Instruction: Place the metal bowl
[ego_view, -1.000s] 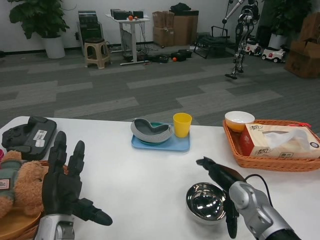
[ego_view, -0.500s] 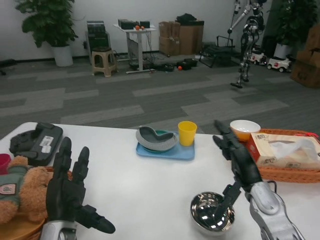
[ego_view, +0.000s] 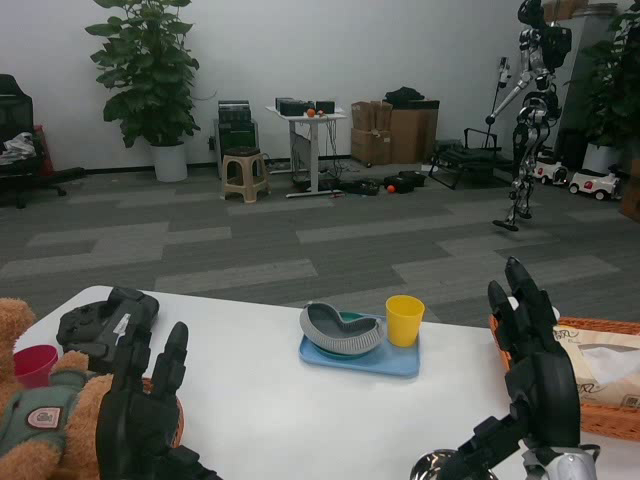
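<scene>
Bowl (ego_view: 432, 466) sits on the white bench (ego_view: 270, 400) at the picture's bottom edge, only its shiny rim showing, just left of the right hand (ego_view: 535, 390). That hand is raised above the bench, fingers (ego_view: 522, 290) spread and upright, holding nothing. The left hand (ego_view: 145, 420) is up near the bench's left side, fingers apart, empty, beside a teddy bear (ego_view: 35, 420). Farther back a blue tray (ego_view: 362, 355) carries a grey dish (ego_view: 340, 328) and a yellow cup (ego_view: 405, 320).
</scene>
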